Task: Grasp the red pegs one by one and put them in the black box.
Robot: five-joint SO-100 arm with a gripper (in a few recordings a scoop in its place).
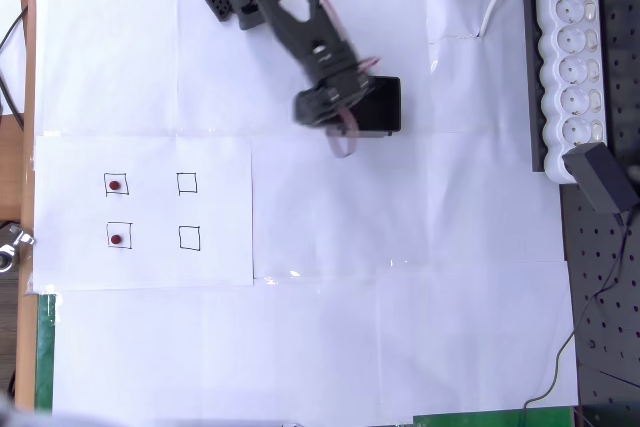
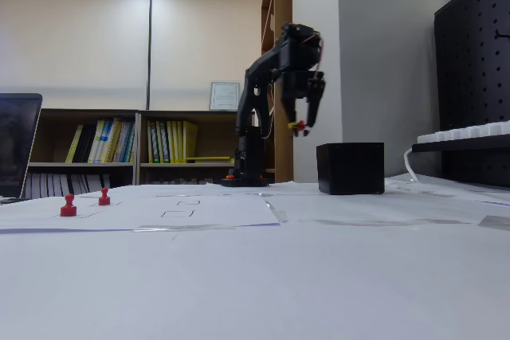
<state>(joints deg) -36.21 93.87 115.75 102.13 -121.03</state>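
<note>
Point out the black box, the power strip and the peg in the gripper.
black box [image 2: 351,169]: fixed view, front wall.
power strip [image 1: 572,67]: overhead view, middle socket.
held red peg [image 2: 300,126]: fixed view, its visible tip between the fingers.

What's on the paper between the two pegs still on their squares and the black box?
In the overhead view, two empty printed squares lie right of the two red pegs. Beyond them is bare white paper up to the black box.
</note>
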